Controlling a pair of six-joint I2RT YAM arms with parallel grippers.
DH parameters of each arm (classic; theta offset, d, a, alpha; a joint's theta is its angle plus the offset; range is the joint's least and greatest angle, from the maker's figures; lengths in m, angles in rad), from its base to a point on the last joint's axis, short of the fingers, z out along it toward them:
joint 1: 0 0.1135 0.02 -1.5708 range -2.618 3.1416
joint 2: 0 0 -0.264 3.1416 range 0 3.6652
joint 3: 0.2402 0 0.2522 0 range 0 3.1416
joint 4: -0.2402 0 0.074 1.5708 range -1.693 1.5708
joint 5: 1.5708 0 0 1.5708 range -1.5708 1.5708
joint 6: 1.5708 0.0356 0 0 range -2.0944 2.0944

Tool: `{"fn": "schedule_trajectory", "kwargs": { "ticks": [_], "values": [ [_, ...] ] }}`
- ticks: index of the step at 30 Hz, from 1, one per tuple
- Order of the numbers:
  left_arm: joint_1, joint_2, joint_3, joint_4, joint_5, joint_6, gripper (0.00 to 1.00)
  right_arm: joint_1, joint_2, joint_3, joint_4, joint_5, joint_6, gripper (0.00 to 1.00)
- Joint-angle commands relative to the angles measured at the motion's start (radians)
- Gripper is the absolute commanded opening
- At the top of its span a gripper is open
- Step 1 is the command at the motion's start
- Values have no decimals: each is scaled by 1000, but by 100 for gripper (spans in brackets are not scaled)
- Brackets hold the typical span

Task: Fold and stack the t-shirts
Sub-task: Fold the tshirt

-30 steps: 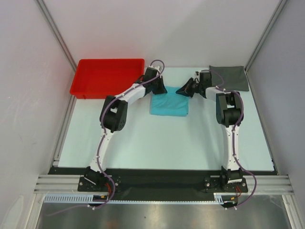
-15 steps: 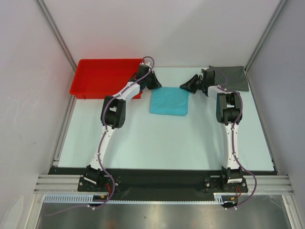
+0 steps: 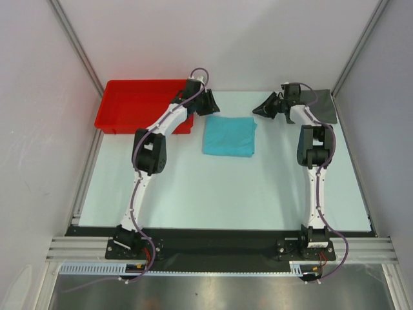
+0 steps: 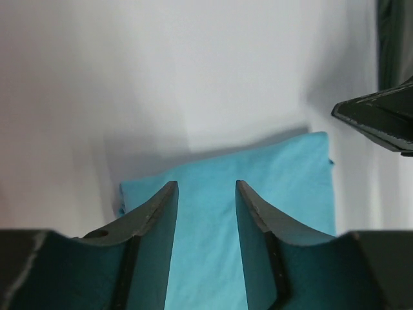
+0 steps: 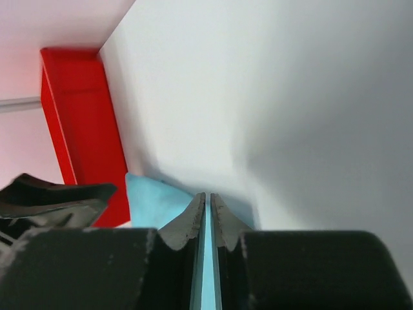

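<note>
- The turquoise t-shirt (image 3: 230, 136) lies at the upper centre of the overhead frame, a neat folded rectangle flat on the white table (image 3: 226, 194), with nothing touching it.
- The dark grey t-shirt (image 3: 326, 110) lies flat in the upper right, well apart from the turquoise one. The right arm covers its left edge, so we cannot tell how tidily it is folded.
- The left gripper (image 3: 208, 103) hangs just beyond the turquoise shirt's upper left corner, clear of the cloth. Its wrist view shows its fingers (image 4: 158, 213) moderately apart and empty, with turquoise cloth visible below through the gap.
- The right gripper (image 3: 266, 108) hangs beyond the upper right corner, between the two shirts. Its fingers (image 5: 187, 226) almost touch, leaving a thin slit, and grip nothing.
- A red tray (image 3: 148, 82) sits in the upper left, beside the left arm.
- We judge the turquoise shirt's folding done and the stacking not yet begun.
- The next move, as we read it, calls for grasping one shirt by its edge, lifting it without spoiling the fold, and laying it squarely on the other. The right gripper would need to spread its fingers first.
</note>
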Motion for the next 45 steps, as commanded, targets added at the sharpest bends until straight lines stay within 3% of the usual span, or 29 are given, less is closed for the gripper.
{"fn": "schedule_trajectory", "kwargs": {
  "ticks": [1,6,13,21,27,32,36,41,45],
  "values": [
    [-9,-176,9,-55,-24,51,47,9,-150,50,-154,-16,-91,13],
    [-37,-240,-58,-112,-4,45,46,46,-291,-85,-179,-56,-134,22],
    [-65,-310,-316,-107,5,14,39,112,-376,-404,-127,-180,-185,29],
    [-63,-260,-421,-126,-21,-3,34,89,-390,-644,-70,-274,-280,6],
    [-62,-252,-497,-124,-52,2,33,25,-419,-808,-12,-263,-248,2],
    [-66,-266,-476,-155,-67,57,34,3,-486,-843,-37,-206,-281,2],
    [-74,-339,-460,-207,-102,106,39,11,-540,-781,-155,-154,-323,3],
    [-78,-463,-545,-176,-64,103,42,103,-557,-675,-218,-149,-329,3],
    [-80,-474,-641,-136,-7,62,40,167,-493,-621,-153,-186,-242,4]
  ]
}}
